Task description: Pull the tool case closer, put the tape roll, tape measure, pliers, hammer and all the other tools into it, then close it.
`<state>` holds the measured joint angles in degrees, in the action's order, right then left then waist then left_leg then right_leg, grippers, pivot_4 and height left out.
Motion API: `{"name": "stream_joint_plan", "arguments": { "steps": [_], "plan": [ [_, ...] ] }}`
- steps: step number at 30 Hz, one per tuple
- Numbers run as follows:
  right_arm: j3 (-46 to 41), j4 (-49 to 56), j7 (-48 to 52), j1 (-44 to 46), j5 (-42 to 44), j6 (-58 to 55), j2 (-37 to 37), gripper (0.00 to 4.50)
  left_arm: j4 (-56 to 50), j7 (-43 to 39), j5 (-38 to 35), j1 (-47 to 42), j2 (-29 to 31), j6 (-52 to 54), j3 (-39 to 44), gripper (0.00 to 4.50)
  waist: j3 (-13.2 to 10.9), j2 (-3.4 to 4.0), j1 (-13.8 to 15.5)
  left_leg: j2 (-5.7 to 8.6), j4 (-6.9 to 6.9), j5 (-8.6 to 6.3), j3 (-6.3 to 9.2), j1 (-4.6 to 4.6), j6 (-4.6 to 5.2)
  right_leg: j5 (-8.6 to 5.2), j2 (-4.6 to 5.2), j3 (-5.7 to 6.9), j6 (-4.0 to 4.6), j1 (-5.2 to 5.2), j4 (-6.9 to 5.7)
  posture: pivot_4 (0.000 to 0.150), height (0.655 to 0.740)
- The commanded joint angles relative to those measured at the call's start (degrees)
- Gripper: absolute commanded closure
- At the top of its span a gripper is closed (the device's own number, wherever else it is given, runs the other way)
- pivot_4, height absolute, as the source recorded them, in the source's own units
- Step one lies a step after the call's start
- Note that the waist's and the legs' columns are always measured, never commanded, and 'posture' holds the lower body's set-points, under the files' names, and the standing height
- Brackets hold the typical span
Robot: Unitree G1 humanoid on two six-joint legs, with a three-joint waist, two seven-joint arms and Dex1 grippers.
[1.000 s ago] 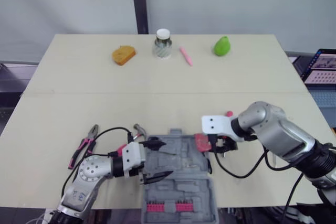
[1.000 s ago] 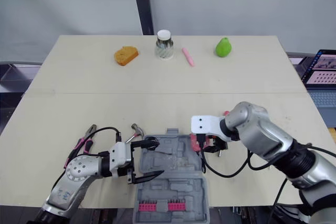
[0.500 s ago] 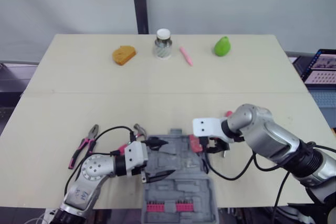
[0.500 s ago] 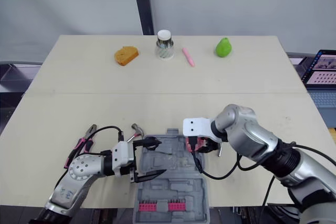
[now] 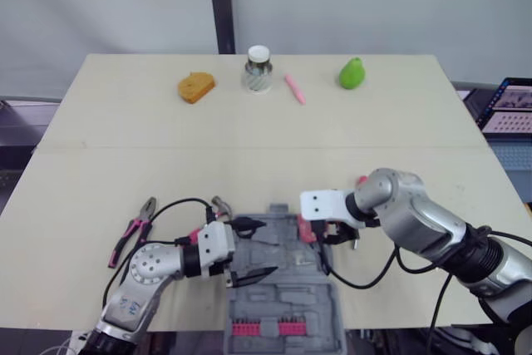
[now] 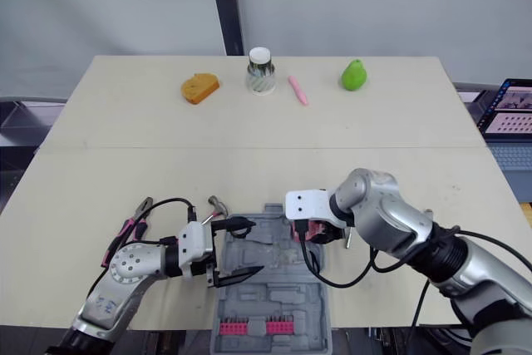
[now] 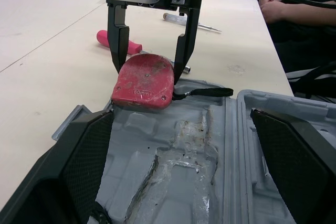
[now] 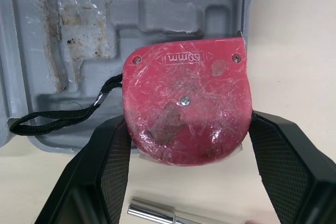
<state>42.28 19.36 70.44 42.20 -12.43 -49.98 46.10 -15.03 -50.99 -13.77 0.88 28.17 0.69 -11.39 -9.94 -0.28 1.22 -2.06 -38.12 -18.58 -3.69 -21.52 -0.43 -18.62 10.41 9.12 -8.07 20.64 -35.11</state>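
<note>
The grey tool case [image 5: 283, 293] lies open at the table's front edge. My right gripper [image 5: 318, 234] is shut on the red tape measure [image 8: 186, 100], holding it over the case's far right corner; its black strap [image 7: 202, 93] trails into the case. My left gripper [image 5: 264, 248] hovers open over the case's left half, its fingers [image 7: 79, 156] wide apart. The pink-handled pliers [image 5: 131, 239] and the hammer [image 5: 218, 208] lie left of the case. A pink-handled screwdriver [image 7: 118, 43] and a metal bit [image 8: 168, 214] lie just beyond the case's right side.
Along the far edge sit an orange sponge-like piece [image 5: 196, 86], a white-lidded jar [image 5: 258, 69], a pink pen [image 5: 294, 88] and a green pear [image 5: 352, 73]. A laptop [image 5: 509, 110] stands off the table's right side. A person's hands [image 7: 294, 11] rest beyond the table.
My right gripper has carried the tape measure leftward to the case's far right corner. The left gripper stays open over the case, shifted slightly right.
</note>
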Motion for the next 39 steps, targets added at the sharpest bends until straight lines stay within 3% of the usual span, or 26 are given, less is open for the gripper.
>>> {"name": "stream_joint_plan", "arguments": {
  "steps": [1, 34, 36, 38, 39],
  "plan": [
    [-0.21, 0.84, -0.95, -0.31, -0.99, 0.15, -0.56, 1.59, -1.78, 0.12, -0.38, -0.04, -0.01, -0.17, -0.09, 0.00, 0.00, 0.00, -0.01, 0.00, 0.00, 0.00, 0.00, 0.00, 0.00, 0.00, 0.00, 0.00, 0.00, 0.00, 0.00, 0.150, 0.7400],
    [-2.42, 2.12, -1.50, -1.68, -0.33, -0.19, -1.60, 1.59, -2.00, -0.23, -0.54, -0.29, 0.02, 0.14, -0.36, 0.00, -0.01, 0.01, -0.05, 0.00, 0.03, 0.00, 0.00, 0.00, 0.00, 0.00, 0.00, 0.00, 0.00, 0.01, 0.02, 0.150, 0.7400],
    [-2.36, 2.14, -1.51, -1.68, -0.43, 0.12, -1.36, 0.55, -1.99, -0.24, -0.53, -0.47, -0.06, 0.22, -0.48, 0.00, -0.01, 0.01, -0.05, 0.00, 0.03, 0.00, 0.00, 0.00, 0.00, 0.00, 0.00, 0.00, 0.00, 0.01, 0.03, 0.150, 0.7400],
    [-2.24, 2.02, -1.61, -1.60, -0.57, 0.32, -1.27, 0.04, -1.94, -0.27, -0.60, -0.60, -0.09, 0.25, -0.54, 0.00, -0.01, 0.01, -0.05, 0.00, 0.03, 0.00, 0.00, 0.00, 0.00, 0.00, 0.00, 0.00, 0.00, 0.01, 0.03, 0.150, 0.7400],
    [-2.28, 1.76, -1.86, -1.55, -0.68, 0.39, -1.38, 0.04, -1.95, -0.28, -0.65, -0.65, -0.08, 0.29, -0.57, 0.00, -0.01, 0.01, -0.04, 0.00, 0.03, 0.00, 0.00, 0.00, -0.01, 0.00, 0.00, 0.00, 0.00, 0.01, 0.03, 0.150, 0.7400]
  ]
}}
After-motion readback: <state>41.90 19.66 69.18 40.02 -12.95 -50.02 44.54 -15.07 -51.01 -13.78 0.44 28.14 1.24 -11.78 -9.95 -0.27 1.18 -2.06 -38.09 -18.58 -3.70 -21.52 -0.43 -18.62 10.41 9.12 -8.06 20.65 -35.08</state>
